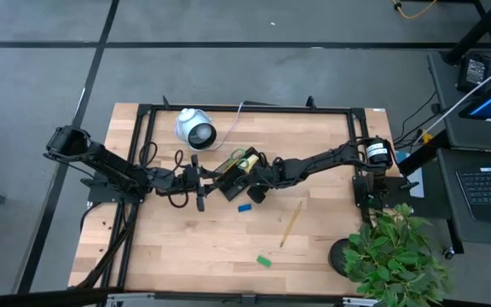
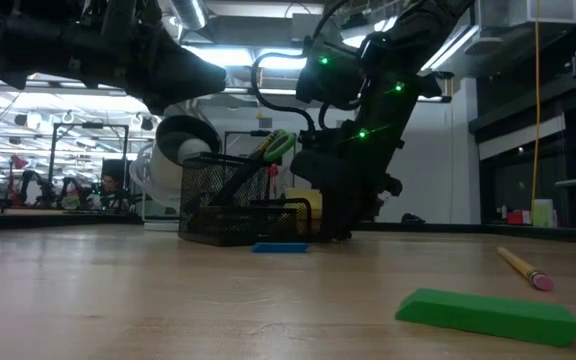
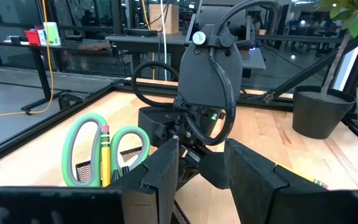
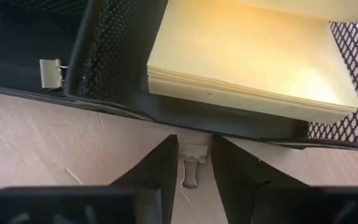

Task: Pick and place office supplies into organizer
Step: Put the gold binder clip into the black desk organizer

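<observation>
In the high view both arms meet at the centre of the counter (image 1: pixel 186 247), over the black mesh organizer (image 1: pixel 233 175). The right gripper (image 4: pixel 194 163) is lowered just beside the organizer's wall, its fingers narrow around a small silver binder clip (image 4: pixel 190 167) lying on the wood. Just beyond it, a yellow sticky-note pad (image 4: pixel 253 56) sits inside the organizer, and a second binder clip (image 4: pixel 52 73) shows in a neighbouring compartment. The left gripper (image 3: pixel 201 165) hovers at the organizer's other side, fingers apart and empty. Green-handled scissors (image 3: pixel 89 146) and a yellow pencil (image 3: pixel 105 155) stand upright in the organizer. On the counter lie a blue block (image 1: pixel 245 207), another pencil (image 1: pixel 291 223) and a green block (image 1: pixel 264 261).
</observation>
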Motion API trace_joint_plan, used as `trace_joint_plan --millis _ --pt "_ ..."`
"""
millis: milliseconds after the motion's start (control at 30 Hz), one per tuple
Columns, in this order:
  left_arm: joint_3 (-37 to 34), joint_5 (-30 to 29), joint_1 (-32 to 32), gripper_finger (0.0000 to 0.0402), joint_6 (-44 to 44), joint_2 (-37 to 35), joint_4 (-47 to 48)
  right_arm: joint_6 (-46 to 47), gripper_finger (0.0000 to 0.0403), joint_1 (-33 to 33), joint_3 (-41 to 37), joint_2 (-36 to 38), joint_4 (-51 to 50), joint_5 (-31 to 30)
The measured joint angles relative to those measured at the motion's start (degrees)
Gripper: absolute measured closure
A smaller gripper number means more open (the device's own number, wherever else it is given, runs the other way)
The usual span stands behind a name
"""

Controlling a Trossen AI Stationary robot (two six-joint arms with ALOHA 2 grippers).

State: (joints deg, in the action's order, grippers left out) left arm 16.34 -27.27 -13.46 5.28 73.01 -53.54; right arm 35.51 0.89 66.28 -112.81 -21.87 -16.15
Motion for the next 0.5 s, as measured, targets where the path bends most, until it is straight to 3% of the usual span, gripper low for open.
trace_joint_plan --millis 300,500 --pt "0.0 0.0 0.0 0.0277 0.0 0.0 0.0 -0.6 0.0337 0.2 0.0 0.0 -0.2 0.2" --pt "0.0 0.0 0.0 0.0277 0.0 0.0 0.0 -1.3 0.0336 0.8 0.0 0.0 -0.3 0.0"
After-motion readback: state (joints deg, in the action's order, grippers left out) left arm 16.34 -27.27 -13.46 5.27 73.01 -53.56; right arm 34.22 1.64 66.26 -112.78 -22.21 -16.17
